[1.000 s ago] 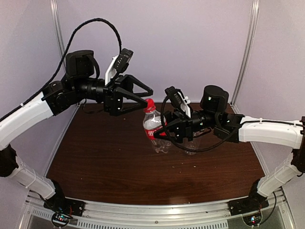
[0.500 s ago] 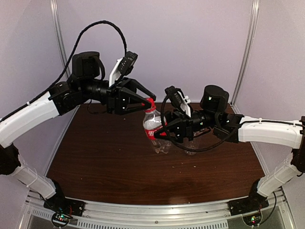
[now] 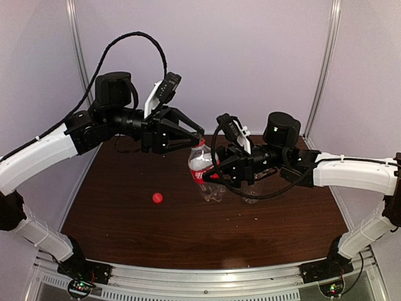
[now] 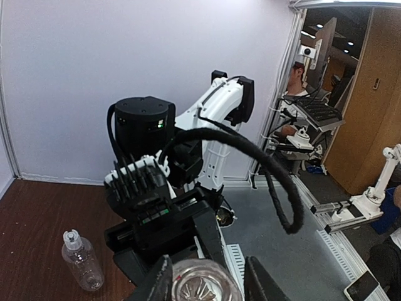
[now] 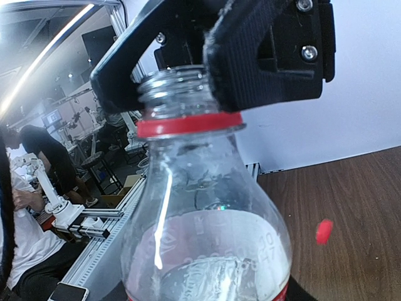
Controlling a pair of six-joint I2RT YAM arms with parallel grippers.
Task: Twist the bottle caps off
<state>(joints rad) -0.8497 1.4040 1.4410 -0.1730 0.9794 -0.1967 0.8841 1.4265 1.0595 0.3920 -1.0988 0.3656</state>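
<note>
The small slim clear plastic bottle [image 3: 202, 164] has a red label. The little round plastic cap [image 3: 157, 198], left of the black right claw [image 3: 210, 176], is bright red.

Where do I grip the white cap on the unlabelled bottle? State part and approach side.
Probably pinch the white cap across its round side wall, coming from above: the unlabelled bottle stands on the table, cap uppermost, nothing over it.

From above, the right end effector [image 3: 212, 174] hides most of the wider bottle [image 3: 250, 197]. The left wrist view crops the slim bottle [image 4: 202, 285] to its mouth; the red cap [image 5: 323, 231] is blurred.
</note>
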